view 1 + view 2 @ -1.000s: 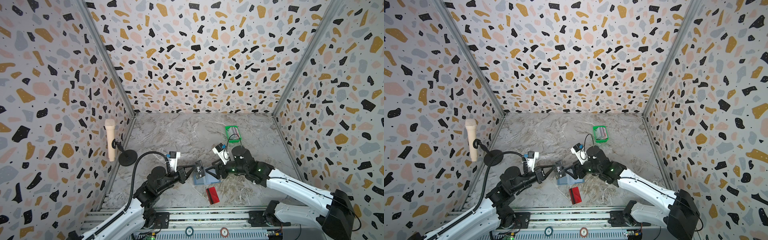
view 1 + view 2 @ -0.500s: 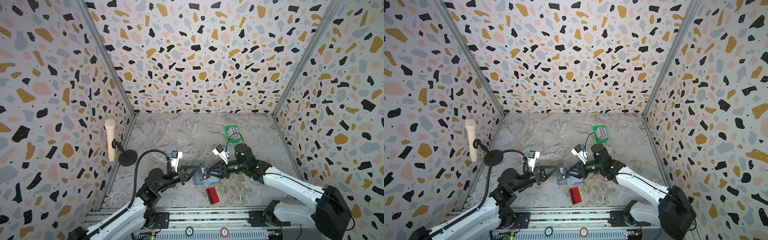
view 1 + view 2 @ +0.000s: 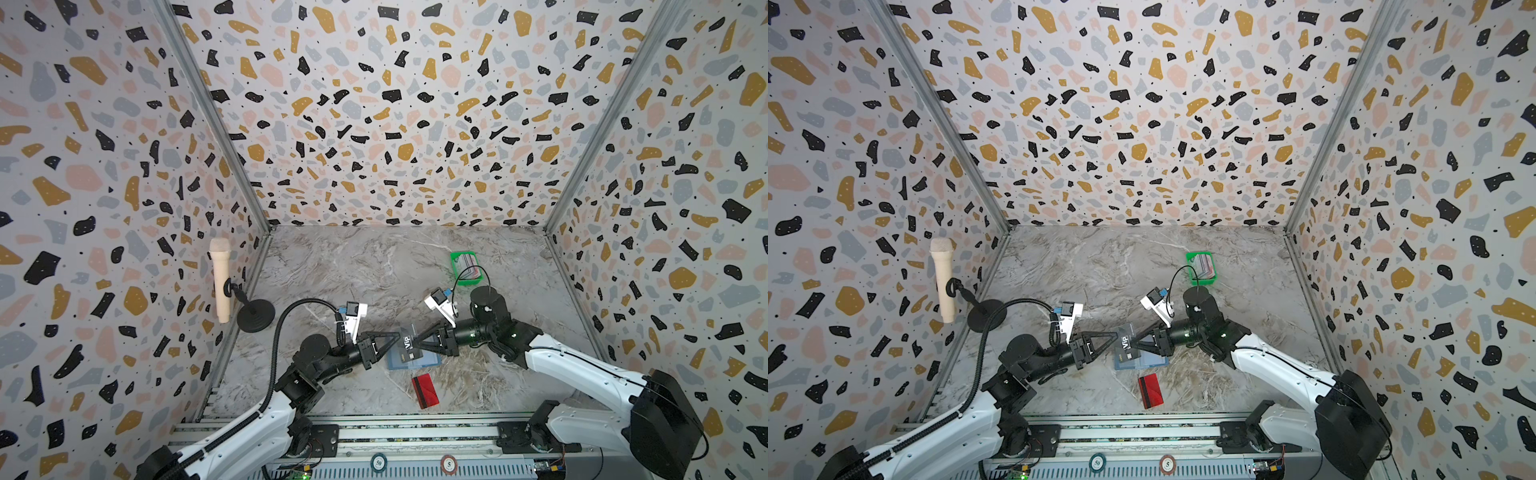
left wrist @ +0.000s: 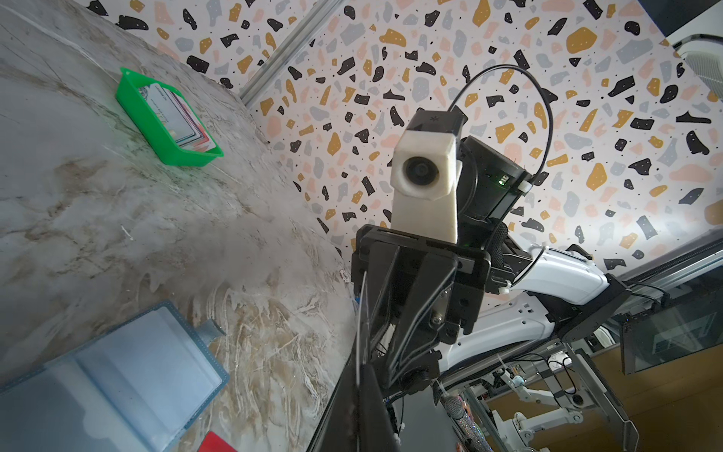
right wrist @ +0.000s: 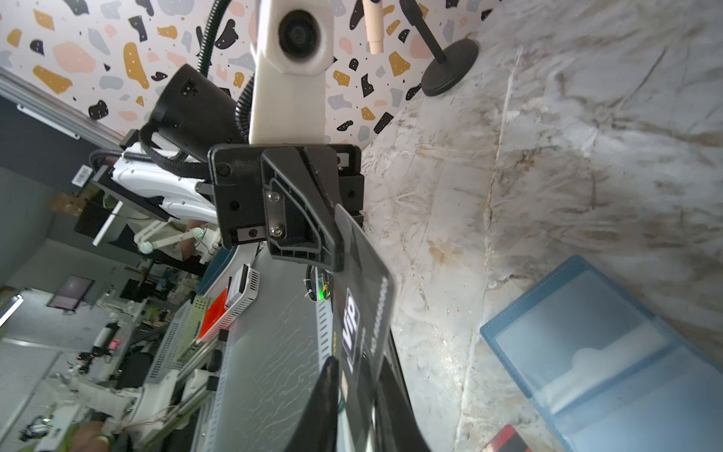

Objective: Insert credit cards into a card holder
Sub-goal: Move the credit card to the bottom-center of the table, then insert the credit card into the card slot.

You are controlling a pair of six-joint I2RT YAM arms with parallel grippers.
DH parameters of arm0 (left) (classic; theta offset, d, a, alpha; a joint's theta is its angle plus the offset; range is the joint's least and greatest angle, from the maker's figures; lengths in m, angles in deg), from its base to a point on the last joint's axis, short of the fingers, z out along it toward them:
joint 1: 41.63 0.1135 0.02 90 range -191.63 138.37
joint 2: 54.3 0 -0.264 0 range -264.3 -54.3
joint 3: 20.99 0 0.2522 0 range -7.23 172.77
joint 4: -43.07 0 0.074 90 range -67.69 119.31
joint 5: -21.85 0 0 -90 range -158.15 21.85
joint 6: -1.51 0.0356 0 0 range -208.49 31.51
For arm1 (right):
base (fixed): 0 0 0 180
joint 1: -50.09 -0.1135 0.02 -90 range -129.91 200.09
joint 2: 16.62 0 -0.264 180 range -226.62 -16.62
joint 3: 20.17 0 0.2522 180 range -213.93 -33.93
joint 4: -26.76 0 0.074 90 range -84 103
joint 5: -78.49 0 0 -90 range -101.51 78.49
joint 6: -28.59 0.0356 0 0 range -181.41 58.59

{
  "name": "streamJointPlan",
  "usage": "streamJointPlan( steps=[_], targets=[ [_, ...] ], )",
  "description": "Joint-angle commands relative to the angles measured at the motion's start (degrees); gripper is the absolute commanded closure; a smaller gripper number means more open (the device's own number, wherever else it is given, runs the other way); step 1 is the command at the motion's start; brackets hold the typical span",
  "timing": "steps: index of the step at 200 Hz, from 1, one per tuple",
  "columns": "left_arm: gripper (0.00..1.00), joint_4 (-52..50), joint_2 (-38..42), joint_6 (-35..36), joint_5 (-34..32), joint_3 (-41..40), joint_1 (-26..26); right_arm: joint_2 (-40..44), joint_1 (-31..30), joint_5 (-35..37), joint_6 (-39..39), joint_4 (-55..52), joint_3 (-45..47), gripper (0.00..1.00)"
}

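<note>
Aloft, black card [image 3: 410, 345] over open card holder [image 3: 394, 360], left pincer [image 3: 398, 337] clamped on it, right pincer [image 3: 417, 341] still closing

The marbled tabletop [image 3: 353, 270] bears the open card holder [image 3: 415, 363], a red card [image 3: 426, 390], a green tray [image 3: 471, 282] and a black stand [image 3: 255, 316].

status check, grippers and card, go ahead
Left gripper shut on dark VIP card. Right gripper closing on its opposite edge. Card holder open flat beneath; red card beside it, not blocking.

Loose card [image 3: 425, 390] just before card holder [image 3: 399, 362]
</note>
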State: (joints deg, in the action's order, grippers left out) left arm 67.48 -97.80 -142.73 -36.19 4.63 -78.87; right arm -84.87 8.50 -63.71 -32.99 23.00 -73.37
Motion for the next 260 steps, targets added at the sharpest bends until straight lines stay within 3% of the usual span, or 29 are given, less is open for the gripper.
streamJointPlan(
  steps=[1,14,25,34,41,70,83,100,118,147,218,260],
  targets=[
    [1.0,2.48,-0.83,0.54,0.73,0.09,-0.29,-0.26,-0.08,-1.45,1.52,3.5,0.21,0.93],
    [1.0,1.37,-1.31,0.74,0.13,0.48,-0.3,-0.5,-0.29,-1.33,1.72,3.97,0.37,1.0],
    [1.0,-2.02,-1.58,1.26,-2.06,1.04,-0.3,-0.24,-0.44,-0.58,2.05,4.33,0.84,1.0],
    [0.77,-4.22,-1.65,1.5,-4.51,1.24,-0.21,0.34,-0.43,0.96,2.39,4.76,1.72,1.0],
    [0.7,-4.87,-1.67,1.35,-6.26,0.86,-0.21,0.85,-0.43,2.91,2.79,5.14,2.73,1.0],
    [0.62,-8.26,-1.63,-1.17,-16.48,-2.29,0.4,1.21,-0.43,13.73,5.26,4.01,6.58,1.0],
    [0.61,-8.49,-4.67,-1.51,-18.05,-3.34,0.37,0.27,-0.58,17.51,6.83,5.24,8.29,1.0],
    [0.67,-9.31,-10.89,-0.04,-16.73,-2.5,0.21,-2.13,-1.35,23.18,8.75,7.68,10.28,1.0],
    [0.78,-8.51,-15.15,0.09,-17.57,-2.23,-0.53,-5.32,-1.4,24.82,11.67,11.69,11.55,1.0],
    [0.86,-7.06,-19.04,0.85,-18.33,-1.63,-0.83,-10.27,-1.44,28.04,13.06,14.37,11.46,1.0],
    [0.97,-1.77,-29.82,1.72,-18.12,0.09,-1.09,-14.36,-0.26,30.08,14.2,15.99,10.48,1.0],
    [1.0,-1.75,-32.34,1.81,-18.07,0.01,-1.09,-16.24,0.01,28.65,14.46,17.53,10.51,1.0]
  ],
)
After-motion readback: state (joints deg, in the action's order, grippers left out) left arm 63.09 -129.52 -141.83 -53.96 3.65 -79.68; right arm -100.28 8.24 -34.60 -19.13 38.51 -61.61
